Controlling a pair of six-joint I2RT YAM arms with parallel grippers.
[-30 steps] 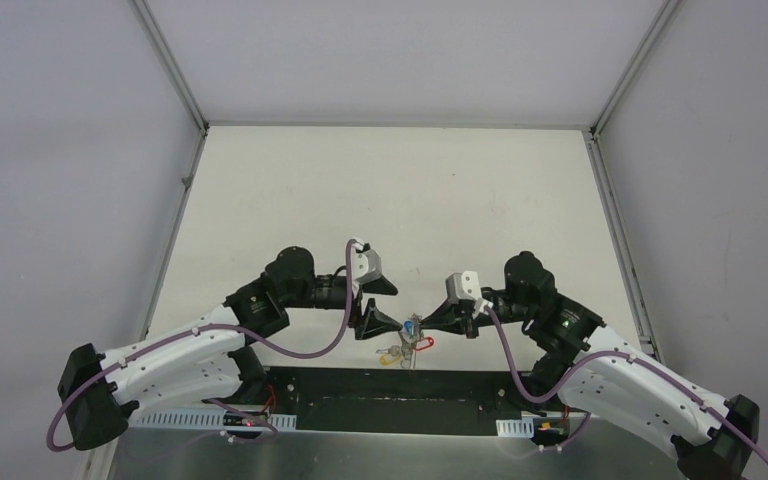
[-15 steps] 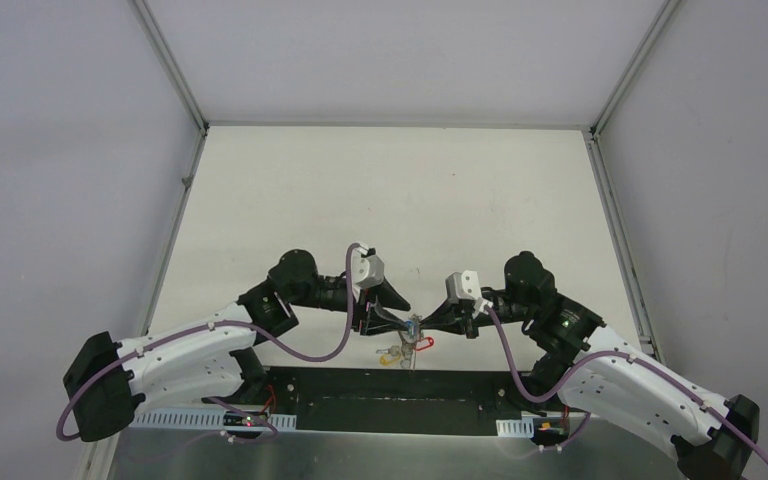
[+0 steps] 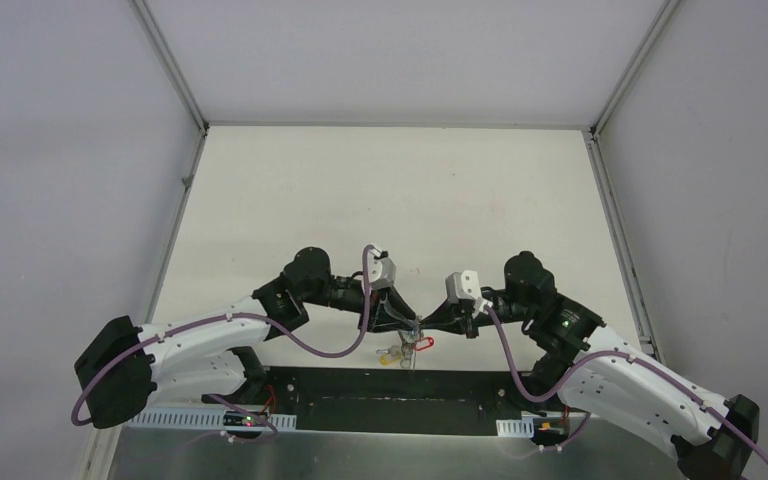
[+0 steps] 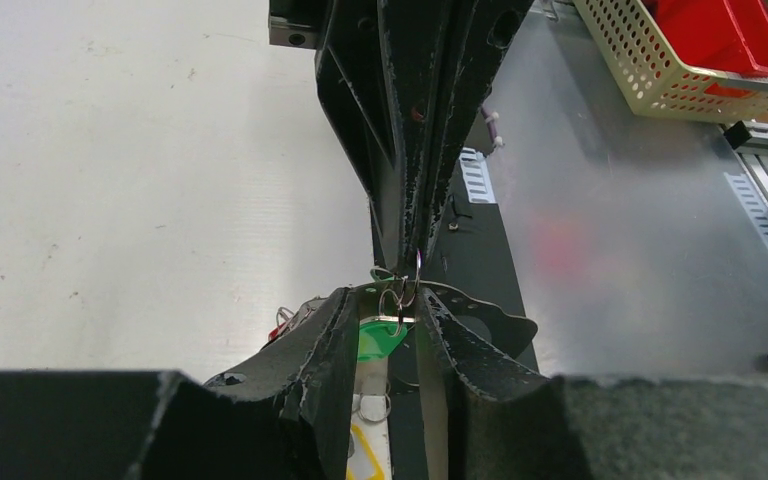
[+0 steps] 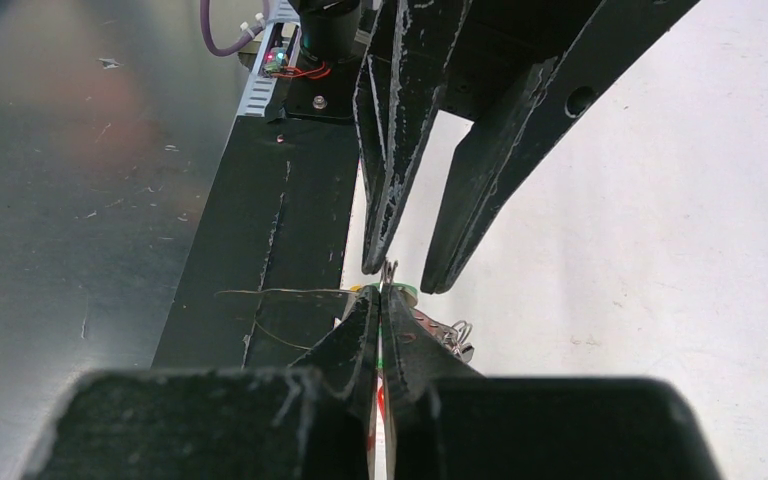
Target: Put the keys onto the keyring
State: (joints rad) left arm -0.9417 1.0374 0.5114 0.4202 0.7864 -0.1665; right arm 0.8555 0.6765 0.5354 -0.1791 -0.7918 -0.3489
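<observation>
My right gripper (image 3: pixel 426 323) (image 5: pixel 381 292) is shut on a small split ring (image 4: pixel 401 296) that carries the green tag (image 4: pixel 380 340) of one key. The thin grey keyring wire (image 5: pixel 260 292) runs off to the left from its tips. My left gripper (image 3: pixel 404 318) (image 4: pixel 388 305) is open, its fingers on either side of the right gripper's tip and the ring; the green tag hangs in the gap. The bundle hangs below, over the table's near edge, with a red tag (image 3: pixel 422 343) and a yellow tag (image 3: pixel 392 352). The blue-tagged key is hidden.
A black base plate (image 3: pixel 400 385) and a metal shelf (image 3: pixel 360 450) lie just below the grippers. A beige perforated basket (image 4: pixel 680 60) with red contents stands off the table. The white tabletop (image 3: pixel 400 200) stretches behind, walled on three sides.
My left arm has moved right, bringing its open fingers around the right gripper's tip and the ring. The right arm has stayed put. The blue tag no longer shows.
</observation>
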